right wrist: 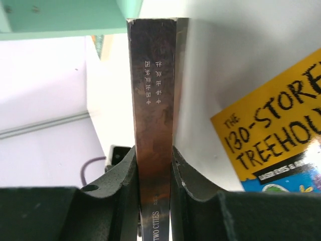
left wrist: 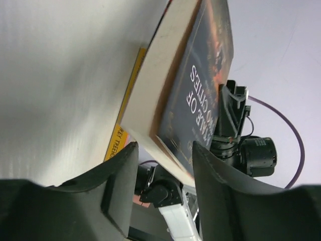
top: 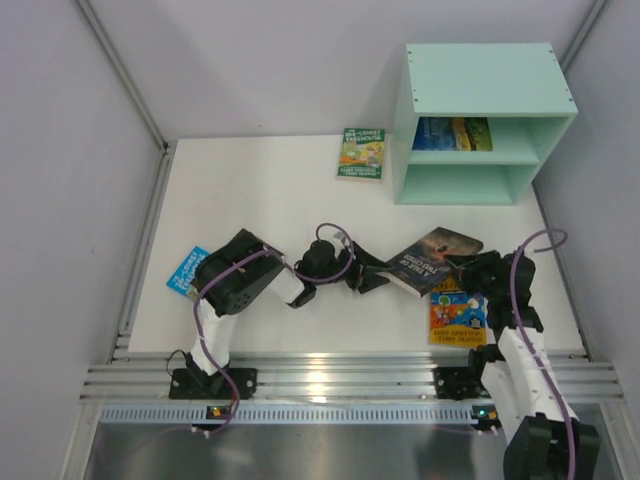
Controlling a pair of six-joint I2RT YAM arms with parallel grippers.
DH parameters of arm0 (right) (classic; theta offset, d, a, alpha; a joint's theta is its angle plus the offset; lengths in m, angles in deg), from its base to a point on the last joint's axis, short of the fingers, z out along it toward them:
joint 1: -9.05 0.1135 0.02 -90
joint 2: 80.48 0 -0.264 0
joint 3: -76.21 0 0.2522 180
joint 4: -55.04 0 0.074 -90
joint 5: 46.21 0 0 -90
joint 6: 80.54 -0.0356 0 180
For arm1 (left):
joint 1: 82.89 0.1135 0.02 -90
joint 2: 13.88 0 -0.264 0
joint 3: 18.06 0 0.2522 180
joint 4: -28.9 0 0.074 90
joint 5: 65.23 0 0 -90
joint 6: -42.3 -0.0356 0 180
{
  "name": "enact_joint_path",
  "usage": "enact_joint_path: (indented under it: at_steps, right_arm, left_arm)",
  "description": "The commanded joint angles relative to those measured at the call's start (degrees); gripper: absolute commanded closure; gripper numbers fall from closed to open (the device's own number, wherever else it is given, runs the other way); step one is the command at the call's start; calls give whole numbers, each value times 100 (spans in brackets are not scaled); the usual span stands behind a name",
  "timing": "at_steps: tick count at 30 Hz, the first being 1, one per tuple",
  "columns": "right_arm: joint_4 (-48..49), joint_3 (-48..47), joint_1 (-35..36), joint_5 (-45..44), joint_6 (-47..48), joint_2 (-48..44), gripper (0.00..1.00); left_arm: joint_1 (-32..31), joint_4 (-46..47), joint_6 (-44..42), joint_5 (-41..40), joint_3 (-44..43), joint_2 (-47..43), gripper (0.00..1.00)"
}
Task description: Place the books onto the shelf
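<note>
Right gripper (right wrist: pixel 154 155) pinches the dark paperback (top: pixel 434 260) by its spine, holding it tilted in front of the mint-green shelf (top: pixel 480 80). Left gripper (left wrist: pixel 163 155) has its jaws spread either side of the page edge, apparently a handover to the arm nearer the shelf. Other books (top: pixel 452 133) lie in the shelf's upper compartment.

We look down from above and behind both arms (top: pixel 232 290) onto the whole white table (top: pixel 270 200), with the mint shelf (top: pixel 480 80) beyond the claws at far right. Our left wrist camera sits just behind the left claw (left wrist: pixel 164 146), facing along its fingers, very near a dark book (left wrist: pixel 200 90) just ahead. Our right wrist camera sits behind the right claw (right wrist: pixel 154 153), that book's spine filling the gap between its fingers. All three views share this book.
</note>
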Motion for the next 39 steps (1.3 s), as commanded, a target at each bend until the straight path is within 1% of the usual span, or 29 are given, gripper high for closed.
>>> enact_joint_path:
  at_steps: [1, 3, 5, 6, 7, 8, 9, 10, 11, 12, 13, 14, 15, 17, 18, 19, 20, 21, 22, 26, 27, 29, 36, 39]
  right_arm:
    - [50, -802, 54, -116, -295, -504, 100]
    - [-64, -926, 45, -247, -392, -741, 100]
    - [-161, -1190, 45, -353, -446, -839, 100]
    - [-248, -1295, 45, -441, -437, -865, 100]
    - [-258, -1496, 45, -476, -437, -866, 100]
    - [-258, -1603, 45, -537, -428, -857, 100]
    - [-267, -1717, 45, -564, -411, -779, 100]
    - [-275, -1944, 36, -582, -384, -734, 100]
    - [-275, -2059, 36, -608, -367, -682, 100]
    - [-284, -2322, 36, -678, -332, -577, 100]
    - [-302, -2446, 28, -740, -236, -532, 100]
    - [-319, -2560, 27, -940, -174, -453, 100]
    - [-319, -2666, 27, -1047, -121, -426, 100]
    - [-293, -2895, 10, -1266, -50, -365, 100]
    - [-163, -2974, 1, -1424, -41, -304, 100]
    - [-48, -2992, -25, -1478, -50, -277, 100]
    - [223, -3010, -34, -1531, -68, -225, 100]
    - [313, -3036, -34, -1531, -68, -181, 100]
    - [505, -3097, -60, -1540, -59, -128, 100]
    - [1059, -3081, -60, -1890, -67, 83, 100]
    - [1278, -3054, -60, -1987, -103, 144, 100]
    - [1420, -3045, -60, -2216, -164, 224, 100]
    - [1947, -3370, -69, -2418, -234, 707, 100]
    - [2342, -3405, -69, -2550, -340, 865, 100]
  left_arm:
    - [-15, 637, -128, 183, 140, -555, 46]
    - [29, 514, -207, 227, 184, -705, 44]
    - [82, 172, -435, 236, 237, -1012, 43]
    - [91, 23, -749, 227, 246, -1144, 38]
    - [108, -187, -961, 175, 255, -1458, 27]
    - [169, -990, -1181, 131, 203, -1636, 25]
    - [196, -1381, -1401, 78, 167, -1803, 23]
    - [231, -1794, -1821, 17, 132, -2144, 21]
    - [292, -2390, -2025, -123, 80, -2312, 17]
    - [328, -2752, -2375, -194, 36, -2619, 15]
    - [354, -3069, -2552, -256, -17, -2778, 7]
    - [433, -3716, -2885, -430, -139, -3058, 4]
    - [460, -4010, -3045, -502, -210, -3061, 1]
    - [547, -4555, -3344, -686, -385, -3455, 1]
    - [574, -4949, -3598, -878, -430, -3744, 1]
    - [600, -5145, -3722, -967, -465, -3886, 1]
    - [618, -5260, -3854, -1046, -527, -4027, 1]
    - [627, -5313, -4160, -1117, -545, -4159, 1]
    - [627, -5488, -4276, -1178, -580, -4386, 1]
    - [636, -6059, -4681, -1320, -887, -4713, 1]
    - [644, -6104, -4742, -1328, -914, -4809, 1]
    - [645, -6122, -4743, -1311, -923, -4906, 1]
    - [653, -6122, -4760, -1249, -888, -5126, 1]
    - [662, -6148, -4795, -1241, -888, -5171, 1]
